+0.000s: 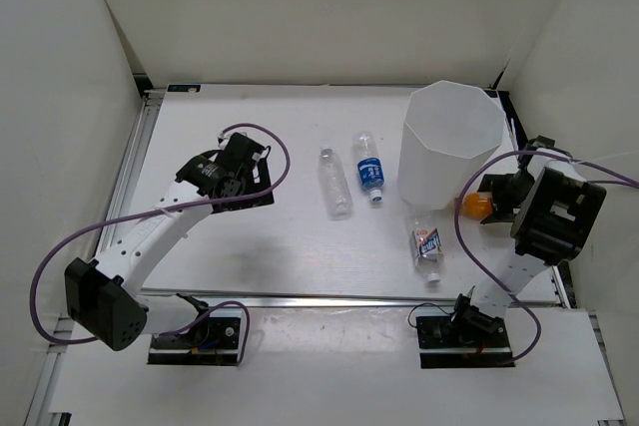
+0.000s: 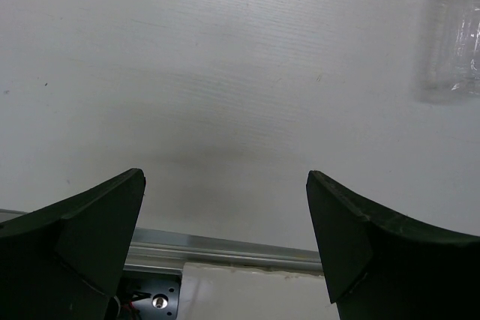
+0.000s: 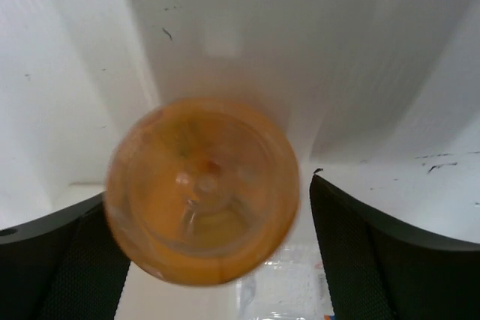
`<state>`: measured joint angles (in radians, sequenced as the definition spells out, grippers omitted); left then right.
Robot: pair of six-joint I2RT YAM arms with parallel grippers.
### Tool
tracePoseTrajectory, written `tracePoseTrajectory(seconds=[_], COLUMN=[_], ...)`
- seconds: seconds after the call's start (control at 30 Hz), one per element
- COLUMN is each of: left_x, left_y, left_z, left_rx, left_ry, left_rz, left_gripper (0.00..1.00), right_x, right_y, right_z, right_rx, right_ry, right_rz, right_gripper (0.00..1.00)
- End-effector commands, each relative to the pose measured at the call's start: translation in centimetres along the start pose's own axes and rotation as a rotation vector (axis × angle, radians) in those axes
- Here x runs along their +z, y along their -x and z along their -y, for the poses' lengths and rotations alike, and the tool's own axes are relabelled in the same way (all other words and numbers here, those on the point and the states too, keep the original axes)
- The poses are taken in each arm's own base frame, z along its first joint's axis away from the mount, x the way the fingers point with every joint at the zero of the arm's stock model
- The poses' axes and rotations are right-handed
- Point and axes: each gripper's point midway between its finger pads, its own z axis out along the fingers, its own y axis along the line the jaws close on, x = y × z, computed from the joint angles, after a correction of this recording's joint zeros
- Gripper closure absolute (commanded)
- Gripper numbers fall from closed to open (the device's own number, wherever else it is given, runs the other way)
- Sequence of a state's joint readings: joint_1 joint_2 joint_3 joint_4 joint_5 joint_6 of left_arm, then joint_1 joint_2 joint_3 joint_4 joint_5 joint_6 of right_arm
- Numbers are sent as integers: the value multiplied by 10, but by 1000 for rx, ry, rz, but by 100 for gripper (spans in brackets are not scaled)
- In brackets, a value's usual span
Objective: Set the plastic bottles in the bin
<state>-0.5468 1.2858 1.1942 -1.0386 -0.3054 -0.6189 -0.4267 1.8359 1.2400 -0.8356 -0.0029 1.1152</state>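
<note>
right gripper (image 3: 208, 189) stands spread around the blurred orange bottle (image 3: 201, 148), a gap beside one finger; an off-centre squeeze could pop it loose against the bin (image 1: 449, 152) wall.

A tall white translucent octagonal plastic bin (image 1: 435, 173) stood upright. A plain clear plastic bottle (image 1: 335, 183) and a blue-labelled clear bottle (image 1: 369, 169) lay side by side to its left. A red-white-blue-labelled clear bottle (image 1: 427, 243) lay nearer, and a small orange bottle (image 1: 474, 206) was just beside its wall.
</note>
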Motion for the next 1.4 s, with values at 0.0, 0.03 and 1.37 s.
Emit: tracePoseTrajectory(seconds=[0.0, 0.03, 1.37], left_x=[-10, -10, 4], left_y=[13, 13, 31], left_z=[7, 7, 20], left_rx=[-46, -46, -124], left_ry=[-27, -27, -34], left_rz=[46, 46, 86], left_gripper=[0, 0, 0], right_x=[10, 10, -380], right_y=[-1, -1, -69], right_z=[14, 14, -39], right_rx=[-53, -69, -382], right_ry=[-58, -58, 1030], right_rz=[-17, -17, 394], right_gripper=[14, 21, 88])
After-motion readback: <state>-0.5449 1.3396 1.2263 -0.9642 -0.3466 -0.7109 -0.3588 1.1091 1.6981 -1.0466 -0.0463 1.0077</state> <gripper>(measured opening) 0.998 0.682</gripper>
